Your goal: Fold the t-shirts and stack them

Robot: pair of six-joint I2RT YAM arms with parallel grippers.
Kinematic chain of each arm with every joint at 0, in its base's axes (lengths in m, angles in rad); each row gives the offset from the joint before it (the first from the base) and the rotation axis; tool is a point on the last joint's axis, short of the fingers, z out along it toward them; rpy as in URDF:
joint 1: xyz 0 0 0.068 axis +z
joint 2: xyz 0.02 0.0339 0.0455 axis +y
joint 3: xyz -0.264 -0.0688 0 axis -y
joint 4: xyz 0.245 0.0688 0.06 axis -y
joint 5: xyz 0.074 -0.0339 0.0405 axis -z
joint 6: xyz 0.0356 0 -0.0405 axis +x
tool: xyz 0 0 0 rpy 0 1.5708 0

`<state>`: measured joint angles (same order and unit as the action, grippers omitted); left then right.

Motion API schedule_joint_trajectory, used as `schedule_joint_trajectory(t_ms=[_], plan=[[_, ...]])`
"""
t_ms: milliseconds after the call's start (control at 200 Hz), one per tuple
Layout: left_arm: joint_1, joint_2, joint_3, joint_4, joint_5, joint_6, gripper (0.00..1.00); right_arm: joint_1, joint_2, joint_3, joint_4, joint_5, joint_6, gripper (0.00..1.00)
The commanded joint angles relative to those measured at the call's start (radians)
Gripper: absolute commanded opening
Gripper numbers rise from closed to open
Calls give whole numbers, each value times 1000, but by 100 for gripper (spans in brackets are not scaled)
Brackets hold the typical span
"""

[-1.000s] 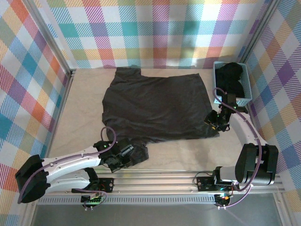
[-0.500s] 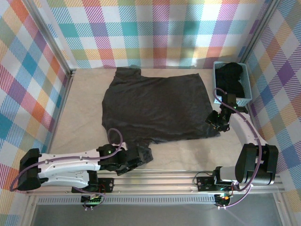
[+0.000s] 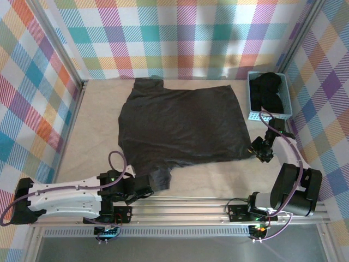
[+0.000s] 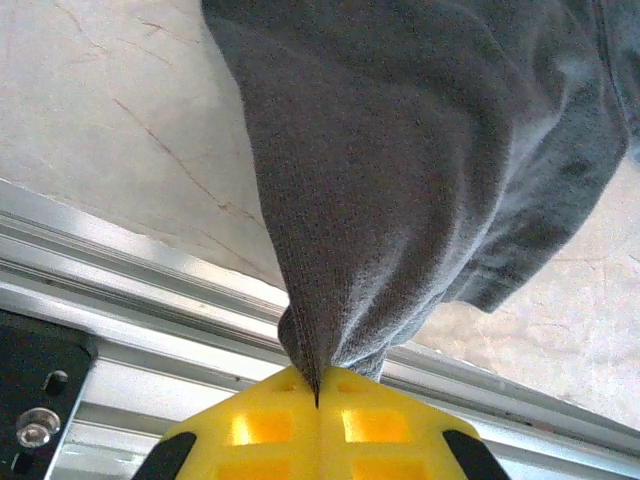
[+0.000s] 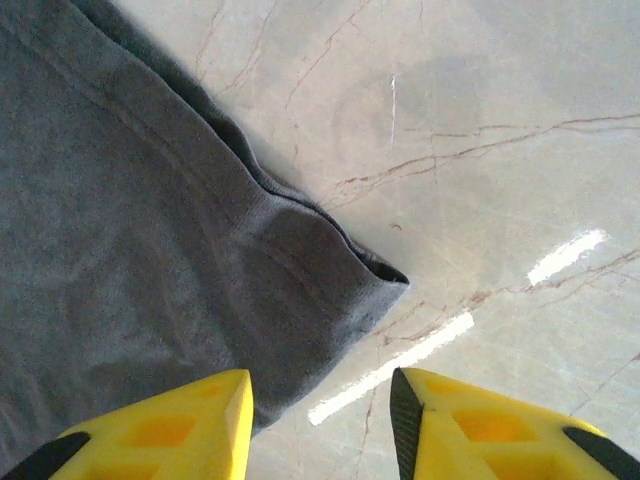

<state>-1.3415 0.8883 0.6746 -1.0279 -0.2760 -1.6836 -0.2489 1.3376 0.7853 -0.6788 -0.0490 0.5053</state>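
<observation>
Item: t-shirt point(image 3: 180, 123), spread flat beyond both claws. Left gripper point(image 4: 318, 395): clamped on a pinch of sleeve cloth. Right gripper point(image 5: 320, 380): jaws parted, hem corner just ahead, seemingly untouched. Risk: shirt is dragged askew if only the left is pulled

No writing, label, brand, number or sign can be read on anything here

A light-blue lattice basket point(image 3: 268, 116) is sitting beyond the right gripper point(image 3: 262, 153), apart from it. The beige veined tabletop point(image 5: 480, 150) is lying beneath its fingertips. An aluminium rail point(image 4: 150, 290) is running just under the left gripper point(image 4: 318, 395). Plaid walls point(image 3: 174, 38) are standing far beyond both.
</observation>
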Motion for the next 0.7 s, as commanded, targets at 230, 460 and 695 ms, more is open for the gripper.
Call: schedule_joint_trajectory(t_ms=[230,460,695], plan=[[-20,-94,-77,-41,-36,-56,0,-31,97,-49,108,-72,19,34],[-19,-103,-87,6,-35,-41,0,-40,136,-33,86,-52,16,31],[-19,-46,-58,73,-27,0,0,-40,78,-66,79,-36,26,31]])
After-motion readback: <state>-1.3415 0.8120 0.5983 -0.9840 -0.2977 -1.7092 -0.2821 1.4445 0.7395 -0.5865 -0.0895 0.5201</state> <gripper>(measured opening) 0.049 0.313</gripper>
